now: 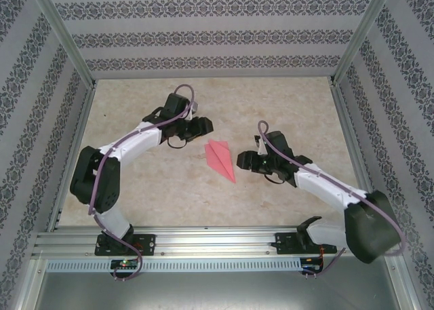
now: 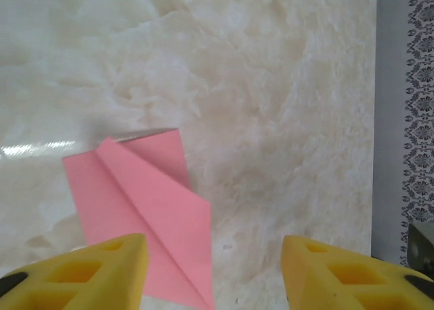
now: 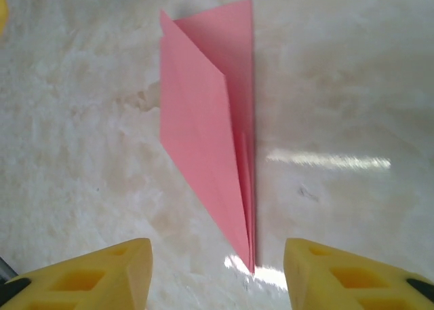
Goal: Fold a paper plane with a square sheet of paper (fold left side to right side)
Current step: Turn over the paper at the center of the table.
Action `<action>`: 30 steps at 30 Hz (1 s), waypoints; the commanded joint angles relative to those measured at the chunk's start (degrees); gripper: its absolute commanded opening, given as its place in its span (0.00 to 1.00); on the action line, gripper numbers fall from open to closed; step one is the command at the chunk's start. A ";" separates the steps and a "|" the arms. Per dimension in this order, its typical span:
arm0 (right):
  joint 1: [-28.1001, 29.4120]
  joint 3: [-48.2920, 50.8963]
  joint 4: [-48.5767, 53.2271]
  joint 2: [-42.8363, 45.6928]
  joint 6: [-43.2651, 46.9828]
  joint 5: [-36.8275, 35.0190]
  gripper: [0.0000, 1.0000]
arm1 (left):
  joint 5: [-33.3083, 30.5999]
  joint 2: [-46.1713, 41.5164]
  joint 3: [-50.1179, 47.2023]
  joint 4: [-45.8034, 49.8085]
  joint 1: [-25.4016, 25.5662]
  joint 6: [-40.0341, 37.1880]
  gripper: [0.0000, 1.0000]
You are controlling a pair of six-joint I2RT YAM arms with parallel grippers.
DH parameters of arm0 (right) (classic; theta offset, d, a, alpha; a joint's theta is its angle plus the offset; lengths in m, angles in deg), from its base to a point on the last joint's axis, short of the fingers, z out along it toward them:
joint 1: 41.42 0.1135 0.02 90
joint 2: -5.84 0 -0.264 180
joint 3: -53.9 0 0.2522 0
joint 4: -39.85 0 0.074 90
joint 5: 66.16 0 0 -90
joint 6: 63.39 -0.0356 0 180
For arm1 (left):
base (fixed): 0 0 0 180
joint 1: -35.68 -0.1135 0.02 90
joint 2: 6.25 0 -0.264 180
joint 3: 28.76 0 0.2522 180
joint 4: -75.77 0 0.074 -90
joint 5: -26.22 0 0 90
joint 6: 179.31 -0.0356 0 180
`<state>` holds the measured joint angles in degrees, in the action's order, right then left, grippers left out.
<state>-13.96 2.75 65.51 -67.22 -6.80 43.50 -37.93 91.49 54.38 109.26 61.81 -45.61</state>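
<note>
White-shelled left arm (image 1: 135, 138) and right arm (image 1: 325, 184), black at the joints, trail purple cables (image 1: 183, 87); left end effector (image 2: 211, 245) and right end effector (image 3: 217, 247) carry yellow cut-out fingers (image 2: 102, 269).

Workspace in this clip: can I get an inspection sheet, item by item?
Surface: beige marbled tabletop with glare patches.
Job's things: salmon-pink folded paper plane, flat mid-table between the arms, point toward the near edge.
Clutter: nothing seen.
Jaws: yellow jaws of left arm and right arm open, empty, clear of the plane.
Cables: purple cable along each arm, off the paper.
Surroundings: patterned wall panels, aluminium frame rail at the near edge.
</note>
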 commanded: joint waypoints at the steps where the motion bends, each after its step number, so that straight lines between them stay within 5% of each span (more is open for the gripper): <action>1: -1.10 -3.50 -7.77 -6.85 7.18 5.43 0.56 | 1.45 1.58 -7.43 -9.51 0.16 5.66 0.57; 13: -2.68 -13.30 -6.93 -24.93 10.02 3.93 0.50 | 5.62 9.42 -8.46 -19.55 1.77 9.80 0.57; 30: -3.20 -15.69 -5.31 -30.56 9.33 3.22 0.33 | 5.60 15.52 -3.75 -18.50 4.06 10.26 0.57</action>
<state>-16.47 -11.74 60.18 -97.14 2.29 47.05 -32.97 106.00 48.66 92.25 65.06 -36.23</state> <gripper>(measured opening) 0.332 0.568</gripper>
